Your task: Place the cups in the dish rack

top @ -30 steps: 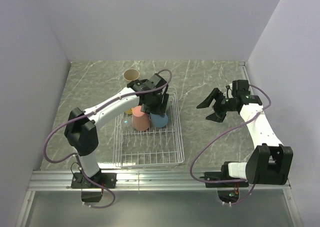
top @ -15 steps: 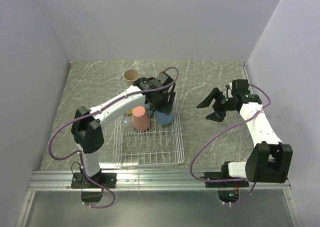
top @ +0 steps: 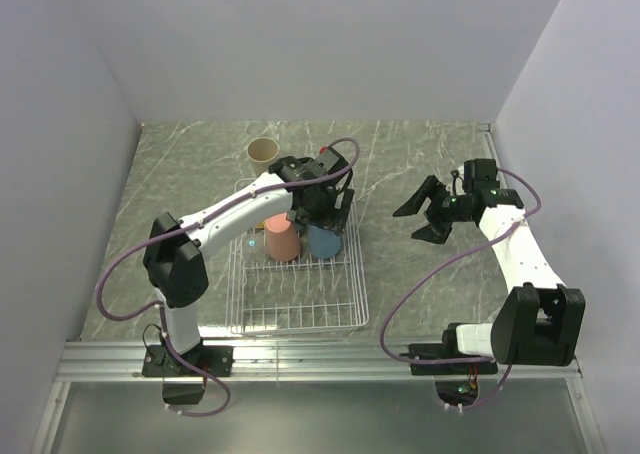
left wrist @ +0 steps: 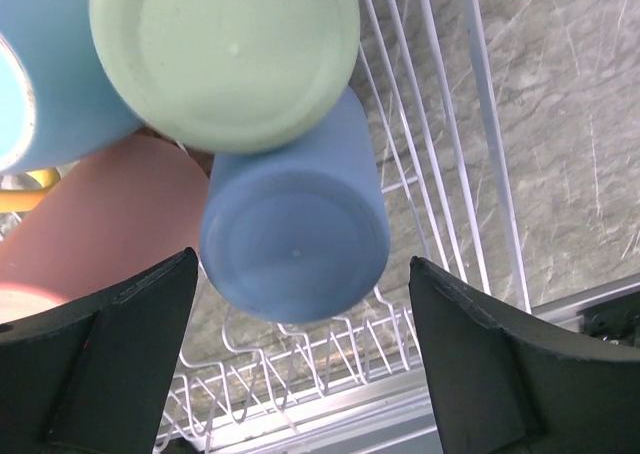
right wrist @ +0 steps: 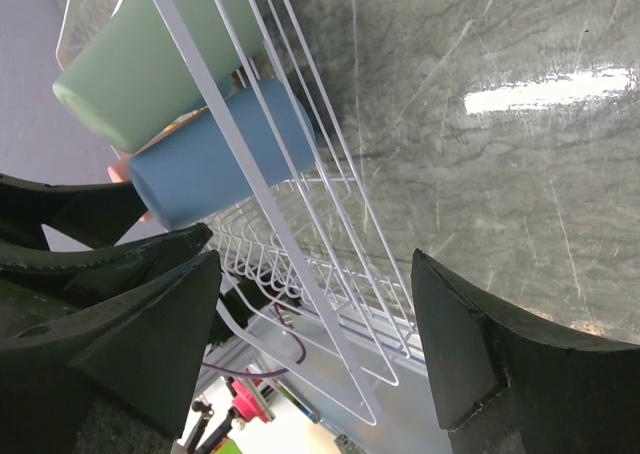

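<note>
Compared with a second ago, the left arm has swung its wrist toward the far right part of the dish rack (top: 300,299). The left end effector (top: 318,214) still hangs over the blue tumbler (top: 325,240). Over the last half second it has hardly shifted. The right arm has not moved.

In the left wrist view the left end effector (left wrist: 300,264) is spread wide. The blue tumbler (left wrist: 295,224) stands base-up between the fingers (left wrist: 100,364), with a clear gap on either side. Behind it the green tumbler (left wrist: 225,54) is also base-up and pressed against it. The salmon-pink tumbler (left wrist: 110,224) sits to the left, the light-blue mug (left wrist: 40,84) is in the corner, and a sliver of a yellow cup (left wrist: 18,192) shows at the edge. All of them are inside the rack.

From above, the left arm's wrist hides the green tumbler and the mugs. The salmon-pink tumbler (top: 282,237) stands inverted beside the blue one. The beige tumbler (top: 263,154) is upright on the counter (top: 400,154), just beyond the rack's far edge.

The right end effector (top: 425,212) hovers over bare counter, well apart from the rack, with its jaws wide and holding nothing. Its camera looks at the blue and green tumblers through the rack's side wires (right wrist: 300,264).
</note>
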Motion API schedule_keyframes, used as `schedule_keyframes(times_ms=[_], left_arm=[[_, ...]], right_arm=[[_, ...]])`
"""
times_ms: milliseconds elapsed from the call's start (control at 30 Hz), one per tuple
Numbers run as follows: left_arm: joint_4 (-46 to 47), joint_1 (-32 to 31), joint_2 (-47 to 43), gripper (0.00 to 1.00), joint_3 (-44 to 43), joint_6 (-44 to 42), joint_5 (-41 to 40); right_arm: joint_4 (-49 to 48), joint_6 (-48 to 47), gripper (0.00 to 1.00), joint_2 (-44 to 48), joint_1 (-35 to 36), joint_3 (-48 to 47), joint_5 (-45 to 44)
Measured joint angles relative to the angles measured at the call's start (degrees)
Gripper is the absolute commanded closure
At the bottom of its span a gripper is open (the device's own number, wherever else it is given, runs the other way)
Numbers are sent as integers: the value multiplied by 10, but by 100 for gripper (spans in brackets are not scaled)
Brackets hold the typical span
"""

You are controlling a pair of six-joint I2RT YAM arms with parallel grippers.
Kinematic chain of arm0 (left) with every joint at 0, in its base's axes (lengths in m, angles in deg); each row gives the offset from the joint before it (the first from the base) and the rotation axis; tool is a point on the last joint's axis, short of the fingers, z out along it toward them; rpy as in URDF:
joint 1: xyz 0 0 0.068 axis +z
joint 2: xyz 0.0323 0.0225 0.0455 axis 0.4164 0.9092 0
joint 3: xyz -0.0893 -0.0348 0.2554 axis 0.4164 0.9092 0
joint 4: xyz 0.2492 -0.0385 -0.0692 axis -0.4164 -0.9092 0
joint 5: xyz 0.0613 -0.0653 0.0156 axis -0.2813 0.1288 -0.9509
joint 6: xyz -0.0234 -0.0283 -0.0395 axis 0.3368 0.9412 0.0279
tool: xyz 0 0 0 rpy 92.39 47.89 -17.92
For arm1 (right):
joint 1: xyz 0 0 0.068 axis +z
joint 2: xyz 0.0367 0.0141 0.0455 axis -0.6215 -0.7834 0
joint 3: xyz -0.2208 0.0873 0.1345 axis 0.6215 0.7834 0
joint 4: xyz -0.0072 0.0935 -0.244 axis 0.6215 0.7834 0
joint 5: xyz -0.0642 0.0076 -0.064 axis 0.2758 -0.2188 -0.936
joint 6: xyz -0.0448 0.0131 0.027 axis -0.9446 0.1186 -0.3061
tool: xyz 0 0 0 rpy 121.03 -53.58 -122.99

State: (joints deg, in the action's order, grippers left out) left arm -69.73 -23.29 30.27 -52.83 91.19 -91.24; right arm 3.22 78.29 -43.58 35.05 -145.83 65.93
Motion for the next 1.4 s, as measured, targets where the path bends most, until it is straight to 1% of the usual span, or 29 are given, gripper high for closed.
schedule_keyframes(times_ms=[133, 333, 433, 533, 633, 767, 867, 1033, 1233, 1400], left_arm=[[-14, -6, 0, 9, -13, 2, 1], [-45, -8, -2, 9, -97, 12, 10], [-61, -8, -19, 5, -132, 14, 15], [-78, 3, -47, 6, -152, 12, 18], [-79, 51, -78, 9, -152, 8, 35], [-68, 175, -94, 8, -151, 4, 57], [-51, 240, -86, 7, -145, 5, 55], [-9, 278, -59, 9, -121, 12, 57], [12, 311, 25, 9, -139, 7, 50], [23, 346, 66, 10, -140, -5, 50]], right_arm=[[0, 0, 17, 0, 0, 0, 1], [0, -4, 17, 4, 0, 5, 1], [0, -6, 17, 12, 0, 8, -1], [1, -6, 17, 22, 0, 16, -1], [1, -6, 18, 28, 0, 23, -1], [3, -6, 18, 30, 0, 24, -1], [4, -6, 18, 33, 0, 24, -1], [17, -6, 18, 46, 5, 24, -2], [30, -6, 18, 74, 13, 29, -3], [43, -6, 18, 82, 13, 35, -5]])
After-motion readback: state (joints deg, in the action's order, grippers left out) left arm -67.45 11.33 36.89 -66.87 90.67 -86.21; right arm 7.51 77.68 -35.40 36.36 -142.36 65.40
